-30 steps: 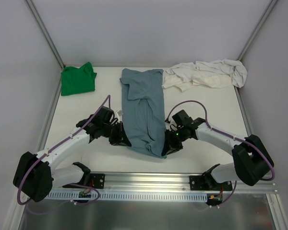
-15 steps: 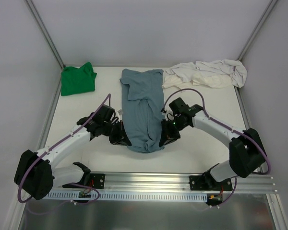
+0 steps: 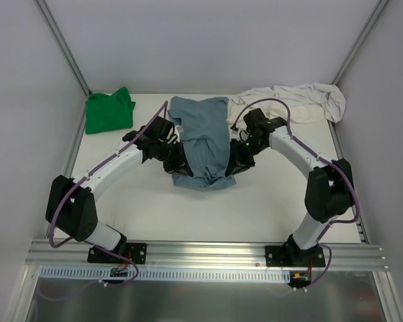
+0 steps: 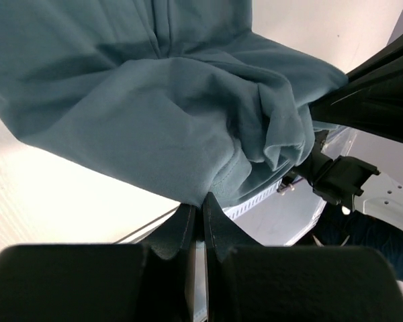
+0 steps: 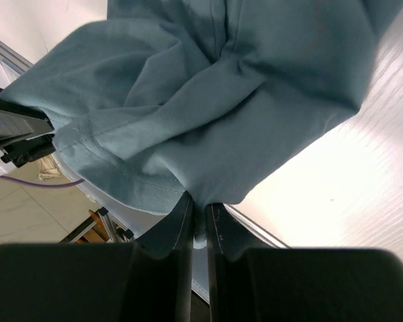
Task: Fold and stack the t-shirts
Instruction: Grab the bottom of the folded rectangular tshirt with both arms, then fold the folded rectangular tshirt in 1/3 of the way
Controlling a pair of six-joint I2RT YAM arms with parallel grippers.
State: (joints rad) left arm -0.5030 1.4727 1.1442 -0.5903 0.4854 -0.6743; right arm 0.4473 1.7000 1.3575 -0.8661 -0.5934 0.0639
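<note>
Jaws on both arms pinch the slate-blue shirt, which lies mid table: far end flat, near end bunched between them. At the left gripper they clamp tight on the hem, cloth fanning out just past the tips. At the right gripper they nip narrow on a fold at the opposite edge. The green shirt sits back left, well apart. The cream shirt is back right, just beside the blue one's far corner.
</note>
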